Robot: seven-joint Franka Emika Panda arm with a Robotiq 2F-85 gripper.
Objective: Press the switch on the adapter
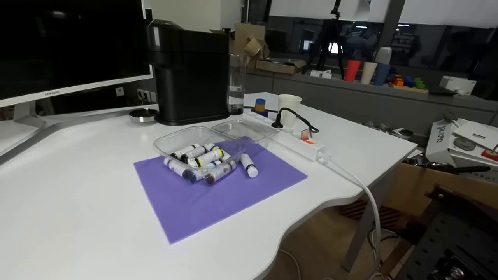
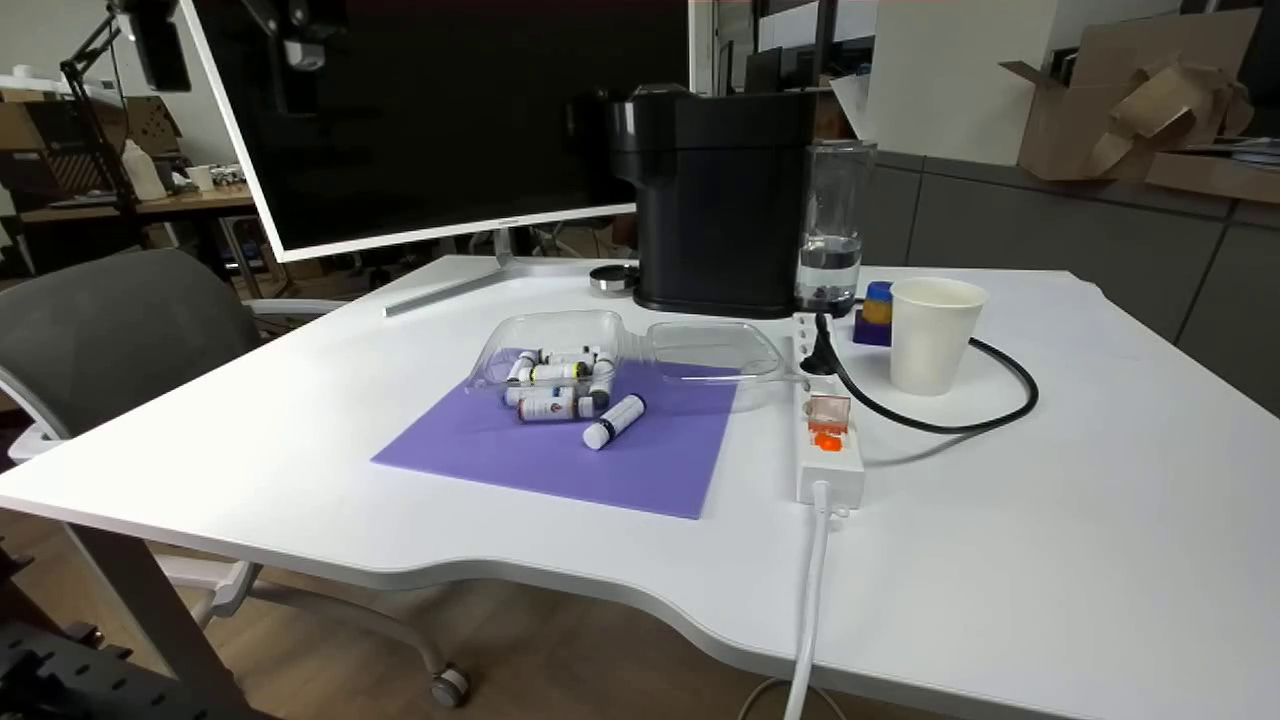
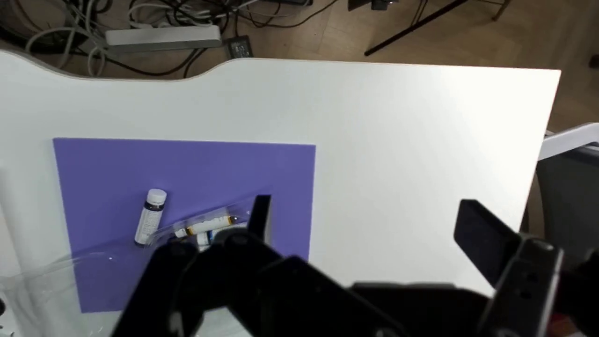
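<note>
Gripper [image 3: 364, 220] nearest, your fingers [image 3: 486, 241] apart, holding nothing. Switch [image 2: 828, 441] right of centre in exterior view, lower right of fingers, on lower end of adapter [image 2: 825, 386]. You'd likely traverse, then descend.

Here's our gripper [image 3: 365, 210], cut off by the wrist view's bottom edge and covering part of the clear container [image 3: 245, 206]; we can't read the labels on the bottles [image 1: 210, 157]. In an exterior view the black plug [image 2: 818, 362] hides part of the adapter [image 2: 840, 470], the white cable [image 2: 814, 580] runs off the bottom, and we can't tell how that switch [image 2: 828, 442] tilts!
</note>
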